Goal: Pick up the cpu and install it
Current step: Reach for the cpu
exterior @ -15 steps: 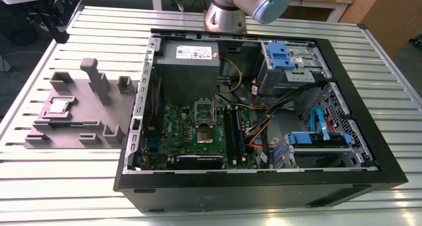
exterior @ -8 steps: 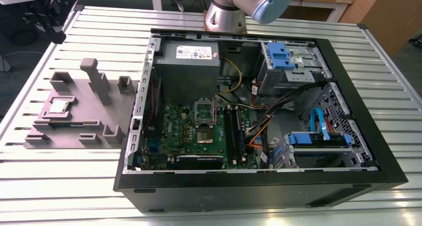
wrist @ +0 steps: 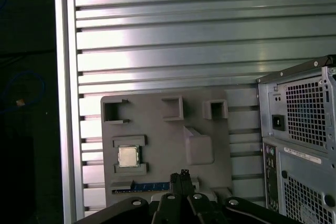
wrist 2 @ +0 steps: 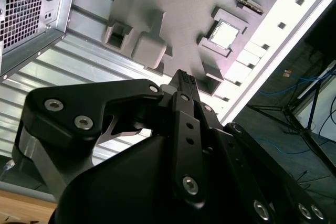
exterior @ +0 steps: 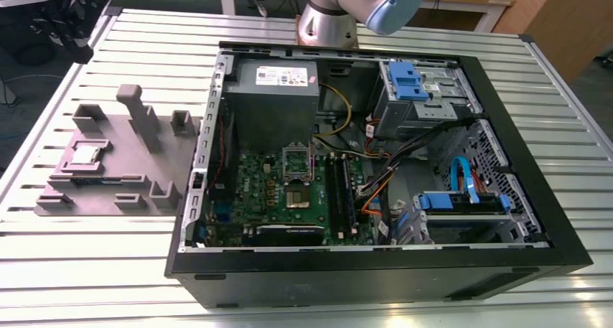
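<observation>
Cpu (wrist: 128,156) on grey tray (wrist: 168,129), end effector (wrist: 182,174) apart

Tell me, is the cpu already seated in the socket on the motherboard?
No, in the exterior view the cpu lies on the grey holder plate outside the computer case.

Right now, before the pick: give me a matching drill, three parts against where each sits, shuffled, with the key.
Parts:
1. cpu
2. grey fixture
3. power supply

Places:
A. inside the open case
B. flat on the slatted table, at the exterior view's left of the case
C. in a pocket of the fixture

Pairs: 1-C, 2-B, 3-A.
</observation>
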